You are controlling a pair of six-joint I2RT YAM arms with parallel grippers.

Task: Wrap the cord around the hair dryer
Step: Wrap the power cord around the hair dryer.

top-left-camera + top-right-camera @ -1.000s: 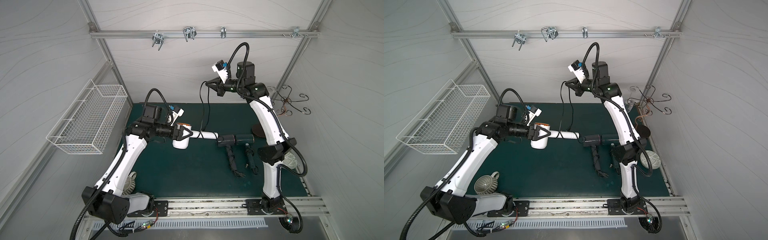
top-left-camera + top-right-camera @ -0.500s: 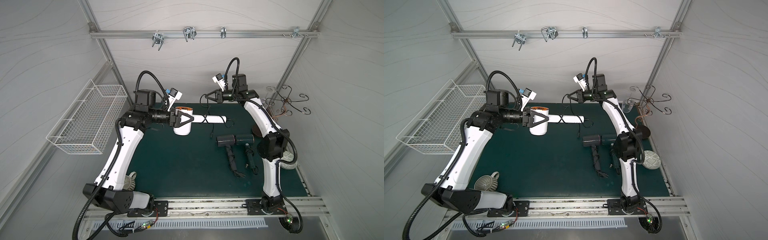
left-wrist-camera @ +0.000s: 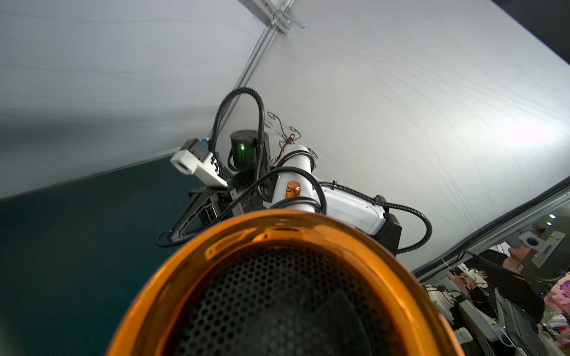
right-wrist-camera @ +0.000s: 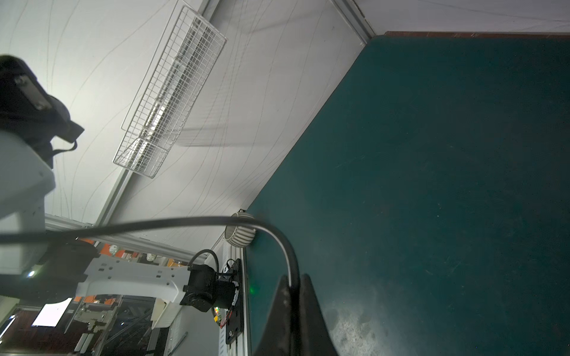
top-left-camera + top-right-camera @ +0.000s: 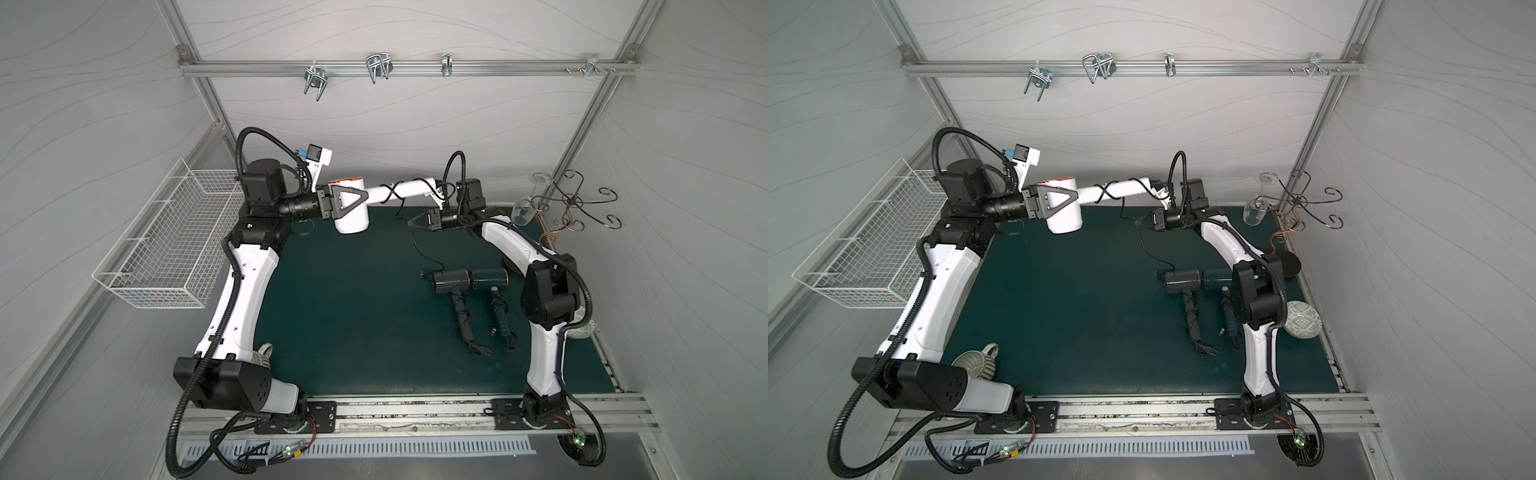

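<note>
dryer farther back, in left hand

1. My left arm and right arm wear white shells with black joints.
2. Black ribbed cable runs along each arm.
3. Black shoulder block sits at seven o'clock.
4. The left gripper has black triangular fingers.
5. White camera mount carries a blue plug.

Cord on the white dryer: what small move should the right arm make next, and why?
Probably swing the right gripper, shut on the cord, around the handle for another loop: the left gripper holds the white dryer, wraps cross the handle, and slack hangs to the mat.
</note>
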